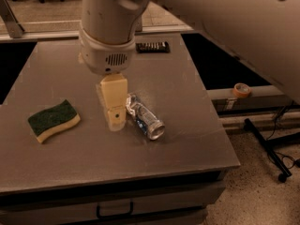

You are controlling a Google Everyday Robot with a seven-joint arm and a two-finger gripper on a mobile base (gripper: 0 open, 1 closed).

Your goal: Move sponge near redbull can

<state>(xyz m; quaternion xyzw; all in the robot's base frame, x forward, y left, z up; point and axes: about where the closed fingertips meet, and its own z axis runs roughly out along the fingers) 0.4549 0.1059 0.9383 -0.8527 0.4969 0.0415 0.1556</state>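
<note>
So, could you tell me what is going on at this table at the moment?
The robot's arm hangs over the table, with its tool well above it, between the sponge and the can. The sponge lies apart from the tool, near the table's edge, and is not yet picked up. The dented can lies on its side mid-table.

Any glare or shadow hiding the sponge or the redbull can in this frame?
Camera view: dim, warm light; the sponge sits evenly lit and unobstructed; the redbull can glints at its near end; the gripper hangs between them, close to the can's far end.
</note>
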